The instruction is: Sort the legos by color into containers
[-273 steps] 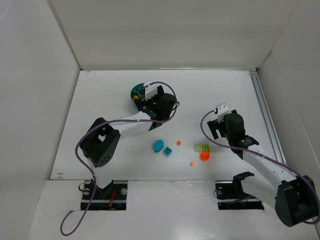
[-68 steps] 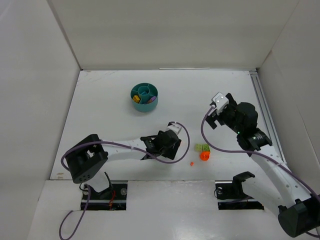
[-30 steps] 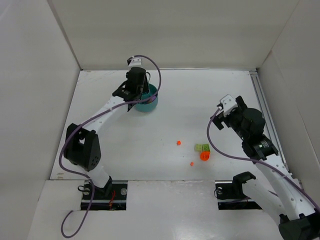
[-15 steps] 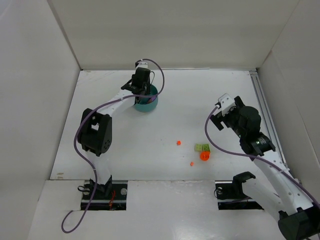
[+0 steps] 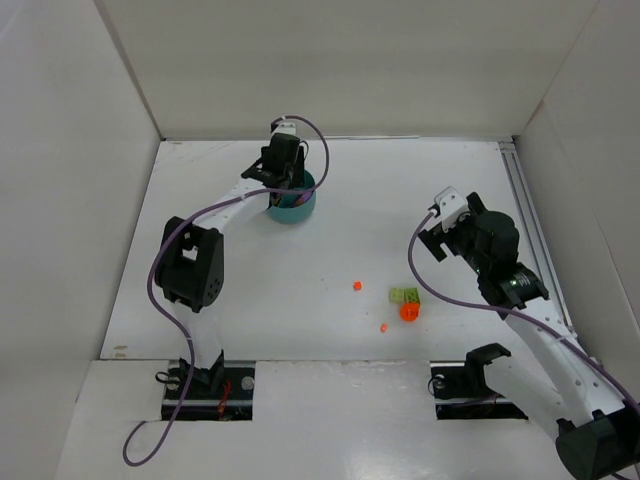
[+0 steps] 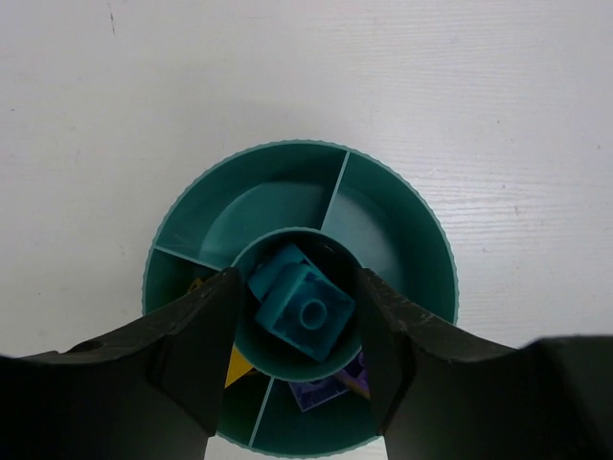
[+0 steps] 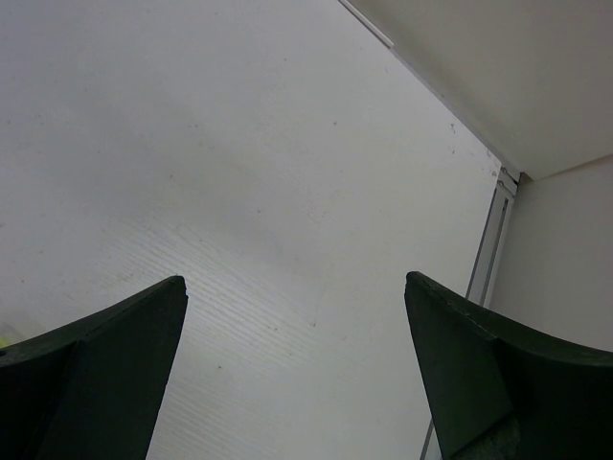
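The round teal dish (image 6: 402, 240) sits under my left gripper (image 6: 299, 278), whose jaws stand open on either side of the centre cup. Two teal legos (image 6: 305, 309) lie in that cup, clear of both fingers. A yellow piece (image 6: 236, 369) and a purple brick (image 6: 324, 393) lie in the wedges nearest the camera. From above, my left gripper (image 5: 283, 183) covers most of the dish (image 5: 302, 208). On the table lie a lime green brick (image 5: 404, 295), an orange round piece (image 5: 409, 312) and two tiny orange bits (image 5: 357, 285). My right gripper (image 7: 294, 281) hangs open over bare table, nothing between its fingers.
White walls box in the table on three sides. A metal rail (image 5: 528, 230) runs along the right edge, close to my right gripper (image 5: 432, 238). The loose legos lie between the two arms, nearer the right one.
My left arm swung over the dish's centre, then its jaws parted and the teal brick now lies free in the centre cup. The right arm rose higher over the table.
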Available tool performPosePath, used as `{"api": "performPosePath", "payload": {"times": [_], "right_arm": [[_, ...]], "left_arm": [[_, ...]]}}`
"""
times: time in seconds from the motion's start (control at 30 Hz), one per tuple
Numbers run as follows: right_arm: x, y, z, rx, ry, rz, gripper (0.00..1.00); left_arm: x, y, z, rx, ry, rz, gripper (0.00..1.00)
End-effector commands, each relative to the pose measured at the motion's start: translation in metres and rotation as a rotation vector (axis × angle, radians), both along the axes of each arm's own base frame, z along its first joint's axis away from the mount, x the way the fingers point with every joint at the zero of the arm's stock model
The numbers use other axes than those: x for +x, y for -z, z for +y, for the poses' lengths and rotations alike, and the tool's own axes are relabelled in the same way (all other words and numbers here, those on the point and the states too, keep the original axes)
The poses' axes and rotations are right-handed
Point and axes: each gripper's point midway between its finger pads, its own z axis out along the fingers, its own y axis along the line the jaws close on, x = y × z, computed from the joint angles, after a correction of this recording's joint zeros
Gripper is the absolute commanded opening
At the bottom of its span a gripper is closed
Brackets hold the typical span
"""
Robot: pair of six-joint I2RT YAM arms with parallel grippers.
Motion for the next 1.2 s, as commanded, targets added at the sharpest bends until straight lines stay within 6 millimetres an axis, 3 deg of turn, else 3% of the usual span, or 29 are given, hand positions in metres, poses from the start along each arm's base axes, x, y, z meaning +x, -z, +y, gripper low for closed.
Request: {"api": "performPosePath", "payload": {"times": [0.0, 0.23, 0.27, 0.37, 0.43, 0.57, 0.7, 0.73, 0.77, 0.87, 1.0, 1.17], "right_arm": [[0.003, -0.017, -0.002, 0.027, 0.017, -0.039, 1.00], [-0.002, -0.011, 0.009, 0.071, -0.030, -0.002, 1.00], [-0.004, -0.009, 0.014, 0.085, -0.049, 0.012, 1.00], [-0.010, 0.008, 0.024, 0.115, -0.100, 0.060, 1.00], [-0.016, 0.017, 0.039, 0.111, -0.154, 0.086, 0.99], [-0.027, 0.043, 0.073, 0.083, -0.253, 0.163, 0.97], [-0.034, 0.074, 0.112, 0.035, -0.361, 0.259, 0.95], [-0.036, 0.082, 0.121, 0.028, -0.389, 0.280, 0.93], [-0.040, 0.081, 0.139, 0.024, -0.440, 0.274, 0.93], [-0.048, 0.105, 0.164, -0.012, -0.494, 0.337, 0.90], [-0.044, 0.128, 0.180, -0.051, -0.507, 0.377, 0.85], [-0.042, 0.144, 0.193, -0.061, -0.545, 0.401, 0.79]], "left_arm": [[0.008, -0.029, 0.002, -0.022, -0.003, -0.061, 0.50], [-0.011, -0.053, 0.003, -0.058, 0.029, -0.091, 0.62], [-0.018, -0.060, 0.004, -0.068, 0.038, -0.100, 0.72], [-0.031, -0.072, -0.003, -0.128, 0.082, -0.117, 0.88], [-0.049, -0.081, -0.004, -0.165, 0.089, -0.134, 0.99], [-0.088, -0.083, -0.008, -0.256, 0.088, -0.125, 1.00], [-0.129, -0.064, 0.002, -0.359, 0.035, -0.100, 1.00], [-0.139, -0.072, 0.006, -0.394, 0.028, -0.128, 1.00], [-0.152, -0.048, 0.011, -0.395, 0.011, -0.090, 1.00], [-0.181, -0.023, 0.017, -0.460, -0.009, -0.041, 1.00], [-0.205, -0.005, 0.016, -0.513, 0.005, -0.006, 1.00], [-0.218, 0.003, 0.022, -0.517, 0.000, 0.008, 1.00]]}}
